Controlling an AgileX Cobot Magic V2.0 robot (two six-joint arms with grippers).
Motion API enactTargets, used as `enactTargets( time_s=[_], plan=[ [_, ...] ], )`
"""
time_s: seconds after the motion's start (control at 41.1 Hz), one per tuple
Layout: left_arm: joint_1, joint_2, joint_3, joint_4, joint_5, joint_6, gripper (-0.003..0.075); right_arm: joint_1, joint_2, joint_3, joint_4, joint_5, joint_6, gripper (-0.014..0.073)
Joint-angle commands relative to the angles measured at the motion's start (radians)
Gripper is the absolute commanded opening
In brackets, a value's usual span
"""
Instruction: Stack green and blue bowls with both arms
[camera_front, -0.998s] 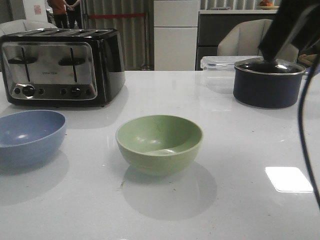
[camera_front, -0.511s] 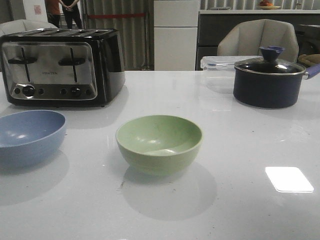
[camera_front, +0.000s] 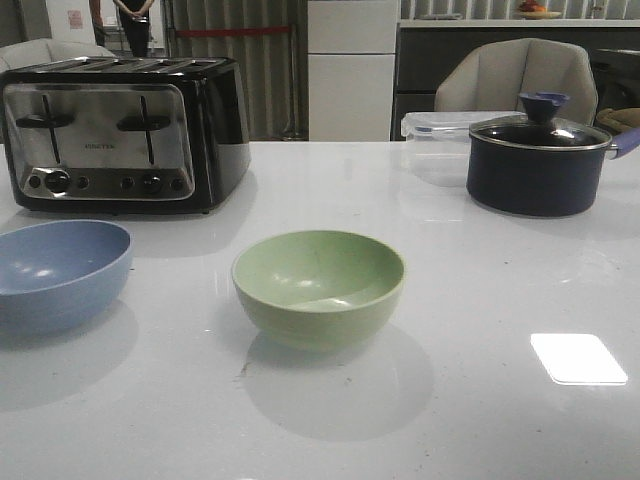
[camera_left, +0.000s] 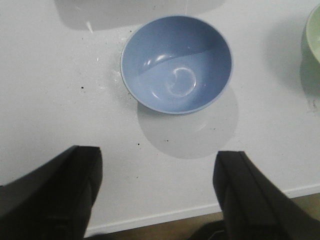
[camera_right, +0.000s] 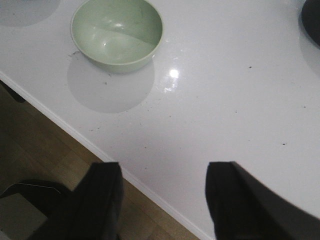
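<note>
The green bowl (camera_front: 319, 288) sits upright near the middle of the white bench (camera_front: 480, 300). The blue bowl (camera_front: 58, 274) sits apart from it, on my left side. Both bowls have nothing in them. My left fingers (camera_left: 157, 195) hang above the bench edge, spread wide, with the blue bowl just ahead of them. My right fingers (camera_right: 162, 200) are spread wide too and hold nothing. Behind the bowls stand a shiny toaster (camera_front: 120, 133) and a dark pot (camera_front: 538, 165) with a lid.
</note>
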Motion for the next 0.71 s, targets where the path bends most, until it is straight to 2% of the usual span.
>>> enactTargets(
  time_s=[0.0, 0.195, 0.463, 0.682],
  plan=[
    [0.03, 0.108, -0.074, 0.013, -0.056, -0.035, 0.0508, 0.002, -0.002, -0.027, 0.01, -0.069, 0.003, 0.0484],
    [0.111, 0.356, -0.163, -0.008, -0.076, -0.038, 0.0508, 0.002, -0.002, -0.027, 0.01, -0.069, 0.003, 0.0484],
    [0.162, 0.653, -0.302, -0.021, -0.111, -0.031, 0.0508, 0.002, -0.002, -0.027, 0.01, -0.069, 0.003, 0.0484],
    [0.183, 0.812, -0.412, -0.157, -0.111, 0.101, 0.0507, 0.002, -0.002, -0.027, 0.01, -0.069, 0.003, 0.0484]
  ],
)
